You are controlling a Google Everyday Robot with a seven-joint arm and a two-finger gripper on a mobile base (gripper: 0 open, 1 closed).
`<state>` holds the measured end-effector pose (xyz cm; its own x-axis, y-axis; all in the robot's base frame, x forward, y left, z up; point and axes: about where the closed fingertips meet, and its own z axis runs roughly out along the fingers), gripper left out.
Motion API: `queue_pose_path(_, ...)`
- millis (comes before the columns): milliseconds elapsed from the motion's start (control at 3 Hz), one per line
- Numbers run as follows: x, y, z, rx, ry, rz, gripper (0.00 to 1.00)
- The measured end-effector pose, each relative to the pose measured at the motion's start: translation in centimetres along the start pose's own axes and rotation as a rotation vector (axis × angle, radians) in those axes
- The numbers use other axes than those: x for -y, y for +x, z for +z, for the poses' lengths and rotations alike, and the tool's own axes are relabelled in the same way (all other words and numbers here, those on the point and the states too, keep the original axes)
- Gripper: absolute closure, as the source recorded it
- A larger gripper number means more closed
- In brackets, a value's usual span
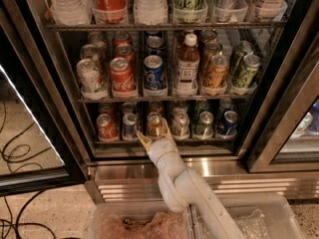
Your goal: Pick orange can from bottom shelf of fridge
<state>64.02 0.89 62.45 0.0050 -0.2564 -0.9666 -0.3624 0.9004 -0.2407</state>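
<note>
- While the gripper (pixel 153 133) hangs at the front edge of the bottom shelf (pixel 209 141), its two fingers are spread in a V and have hold of nothing.
- The orange can (pixel 154 124) stands upright just at 12 o'clock from the gripper, at the front of its row in the fridge (pixel 224 169).
- Whether either fingertip touches the can I cannot tell.
- A small blue can (pixel 129 125) stands close at the orange can's 9 o'clock and a silver can (pixel 180 123) close at its 3 o'clock. A red Coca-Cola can (pixel 106 127) stands further out at 9 o'clock.
- The can will likely handle as a stiff but thin-walled thing: firm if full, easily dented by a hard squeeze, and smooth. Chilled metal may be damp and slippery.
- The best hold looks to be mid-body, below the silver top, with one finger at the can's 9 o'clock and the other at its 3 o'clock.
- Those side gaps are narrow, so a finger could nudge a neighbour; the rack overhead leaves little room to lift, which favours drawing the can straight out toward 6 o'clock.
</note>
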Motion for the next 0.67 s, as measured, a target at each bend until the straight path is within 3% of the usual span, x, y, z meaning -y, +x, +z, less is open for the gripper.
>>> queue_pose_path(333, 0.22, 0.41, 1.12, -0.021, 0.011, 0.006, 0.51)
queue_pose_path(667, 0.22, 0.41, 1.12, -0.021, 0.011, 0.006, 0.33)
